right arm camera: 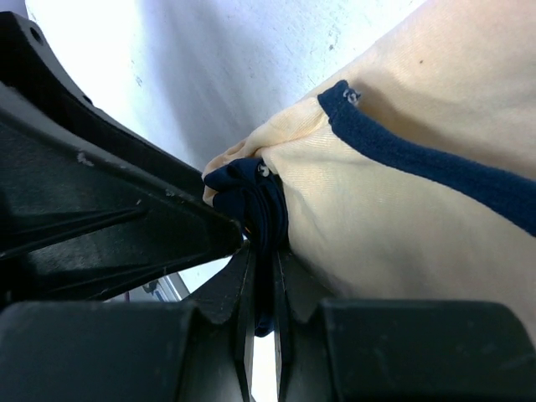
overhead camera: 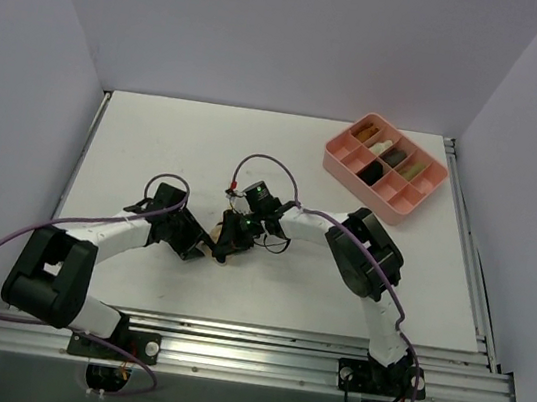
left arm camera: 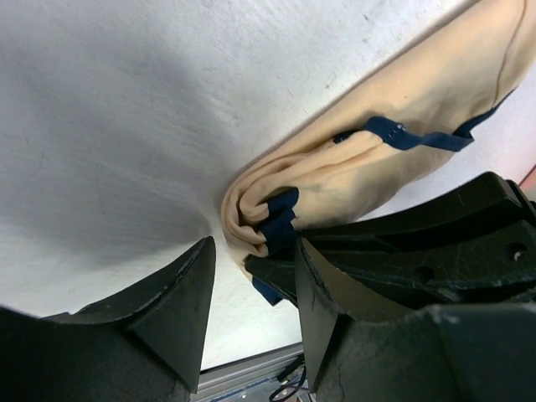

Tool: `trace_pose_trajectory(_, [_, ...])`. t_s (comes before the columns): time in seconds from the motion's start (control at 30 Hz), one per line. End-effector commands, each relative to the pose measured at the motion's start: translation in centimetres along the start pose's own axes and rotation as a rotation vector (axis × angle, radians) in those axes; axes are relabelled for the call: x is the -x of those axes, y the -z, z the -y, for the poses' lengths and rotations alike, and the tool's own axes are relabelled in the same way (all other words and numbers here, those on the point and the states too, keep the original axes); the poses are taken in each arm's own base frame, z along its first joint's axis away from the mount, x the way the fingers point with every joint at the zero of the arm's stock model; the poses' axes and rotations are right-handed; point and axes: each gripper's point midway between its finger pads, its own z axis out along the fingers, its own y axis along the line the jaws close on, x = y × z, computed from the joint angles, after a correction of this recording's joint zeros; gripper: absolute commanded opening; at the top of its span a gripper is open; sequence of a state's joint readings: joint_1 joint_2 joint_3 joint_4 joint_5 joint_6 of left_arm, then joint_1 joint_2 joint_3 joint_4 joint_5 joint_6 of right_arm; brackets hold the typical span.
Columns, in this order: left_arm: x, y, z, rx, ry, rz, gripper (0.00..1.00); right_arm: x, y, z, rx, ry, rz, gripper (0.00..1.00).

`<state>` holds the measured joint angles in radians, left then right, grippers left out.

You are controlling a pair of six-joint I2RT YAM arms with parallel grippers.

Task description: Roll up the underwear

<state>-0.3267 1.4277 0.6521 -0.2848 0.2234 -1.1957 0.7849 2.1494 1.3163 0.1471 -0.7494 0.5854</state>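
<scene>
Seen from above, both arms meet at the middle of the table (overhead camera: 156, 144) over the underwear (overhead camera: 226, 221), with a pink tray (overhead camera: 385, 168) well apart at the far right. Left wrist view: the left gripper (left arm camera: 251, 251) stands parted just beside the bunched tan cloth. Right wrist view: the right gripper (right arm camera: 264, 260) is clamped on the cloth's dark trim.

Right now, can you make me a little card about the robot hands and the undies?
Underwear: tan with dark trim, bunched on the white table between both grippers
Left gripper: open, tips by the folded end
Right gripper: shut on the dark trim
Pink divided tray: far right corner, rolled cloths in some compartments
Roll: not finished
</scene>
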Motion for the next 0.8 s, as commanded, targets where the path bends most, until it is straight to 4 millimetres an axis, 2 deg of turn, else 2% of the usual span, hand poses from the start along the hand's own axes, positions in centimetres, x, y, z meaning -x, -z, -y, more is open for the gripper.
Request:
trace_pose_trajectory(0.0, [0.5,-0.5,1.1,-0.022,0.005,0.019,0.5,0.3,-0.2,0.5,-0.005,-0.014,0.005,0.0])
trace_pose_trajectory(0.2, [0.5,-1.4,0.4,0.015,0.018,0.013,0.48,0.6,-0.2,0.3,0.012,-0.023,0.007,0.0])
trace_pose_trajectory(0.27, [0.6,-1.6,0.4,0.02,0.019,0.014,0.41,0.7,-0.2,0.0,0.021,-0.024,0.012,0.0])
trace_pose_trajectory(0.4, [0.5,-1.7,-0.3,0.055,0.02,0.011,0.27,1.0,0.0,-0.2,0.019,-0.014,0.018,0.13])
trace_pose_trajectory(0.47, [0.5,-1.9,-0.6,0.075,0.016,0.003,0.19,1.1,0.4,0.0,-0.001,-0.002,0.022,0.16])
trace_pose_trajectory(0.6, [0.3,-1.8,-2.0,0.164,0.014,-0.021,0.11,1.5,1.7,0.0,-0.051,0.033,0.046,0.2])
trace_pose_trajectory(0.67, [0.2,-1.9,-2.4,0.179,0.005,-0.031,0.1,1.6,2.3,-0.2,-0.063,0.043,0.059,0.21])
trace_pose_trajectory(0.77, [0.2,-1.9,-2.7,0.19,0.01,-0.031,0.09,1.4,2.6,0.5,-0.098,0.051,0.063,0.21])
